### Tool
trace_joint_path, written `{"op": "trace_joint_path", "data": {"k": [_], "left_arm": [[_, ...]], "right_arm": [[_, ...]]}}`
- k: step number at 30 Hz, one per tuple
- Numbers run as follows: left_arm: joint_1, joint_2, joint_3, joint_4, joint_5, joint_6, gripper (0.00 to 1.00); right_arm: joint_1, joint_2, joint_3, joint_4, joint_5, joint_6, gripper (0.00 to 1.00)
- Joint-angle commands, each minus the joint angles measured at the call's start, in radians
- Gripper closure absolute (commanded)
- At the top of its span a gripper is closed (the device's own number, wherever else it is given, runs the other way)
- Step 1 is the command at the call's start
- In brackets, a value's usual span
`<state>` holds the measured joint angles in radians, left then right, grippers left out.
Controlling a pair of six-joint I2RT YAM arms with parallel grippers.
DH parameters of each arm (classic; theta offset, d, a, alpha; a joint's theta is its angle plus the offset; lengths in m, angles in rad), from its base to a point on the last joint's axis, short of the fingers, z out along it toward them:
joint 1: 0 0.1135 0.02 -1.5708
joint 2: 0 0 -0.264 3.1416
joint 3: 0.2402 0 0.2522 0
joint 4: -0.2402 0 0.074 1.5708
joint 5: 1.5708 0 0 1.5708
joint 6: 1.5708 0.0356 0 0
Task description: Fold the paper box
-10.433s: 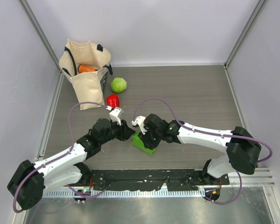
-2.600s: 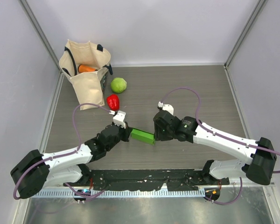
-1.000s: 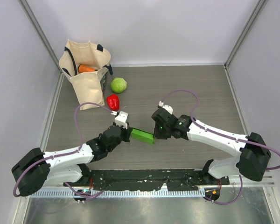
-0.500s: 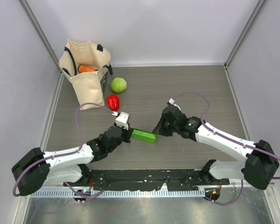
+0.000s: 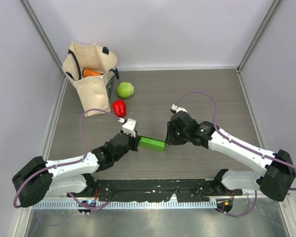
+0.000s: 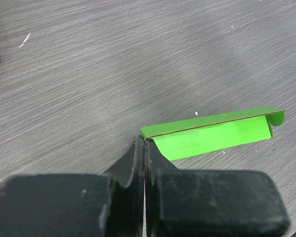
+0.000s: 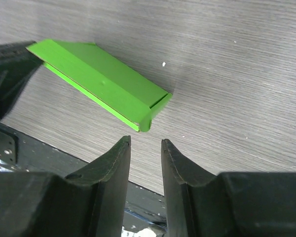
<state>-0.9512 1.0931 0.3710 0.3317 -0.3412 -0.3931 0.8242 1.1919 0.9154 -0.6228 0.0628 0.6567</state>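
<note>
The paper box point(image 5: 152, 143) is a bright green card folded into a long narrow strip, held just above the wooden table. My left gripper point(image 5: 136, 140) is shut on its left end; in the left wrist view the box point(image 6: 212, 134) runs rightward from my closed fingertips point(image 6: 144, 143). My right gripper point(image 5: 166, 140) is open and empty, its tips just short of the box's right end. In the right wrist view the box point(image 7: 101, 81) lies beyond the gripper point(image 7: 145, 142), its folded end just above the gap.
A beige cloth bag point(image 5: 90, 74) with an orange item stands at the back left. A round pale-green vegetable point(image 5: 125, 90) and a red pepper point(image 5: 119, 107) lie beside it. A black rail point(image 5: 158, 187) runs along the near edge.
My right gripper swung away from the box's right end and came back near it, open. My left gripper has closed on its left end and the box has turned.
</note>
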Motion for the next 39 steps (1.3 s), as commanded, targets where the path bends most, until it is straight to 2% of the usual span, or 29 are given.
{"op": "trace_joint_path", "data": {"k": [1, 13, 24, 33, 39], "left_arm": [[-0.008, 0.007, 0.014, -0.042, 0.005, -0.007, 1.0], [-0.008, 0.008, 0.017, -0.045, 0.005, -0.004, 1.0], [-0.009, 0.01, 0.019, -0.045, 0.007, -0.001, 1.0], [-0.008, 0.011, 0.017, -0.042, 0.011, -0.003, 1.0], [-0.008, 0.011, 0.014, -0.042, 0.016, -0.003, 1.0]], "right_arm": [[0.019, 0.035, -0.007, 0.05, 0.002, -0.091, 0.64], [0.03, 0.115, -0.003, 0.098, -0.003, -0.111, 0.66], [0.032, 0.135, 0.014, 0.083, -0.006, -0.097, 0.84], [0.03, 0.138, 0.04, 0.083, -0.037, -0.016, 0.99], [0.027, 0.163, 0.037, 0.12, -0.115, 0.076, 0.99]]}}
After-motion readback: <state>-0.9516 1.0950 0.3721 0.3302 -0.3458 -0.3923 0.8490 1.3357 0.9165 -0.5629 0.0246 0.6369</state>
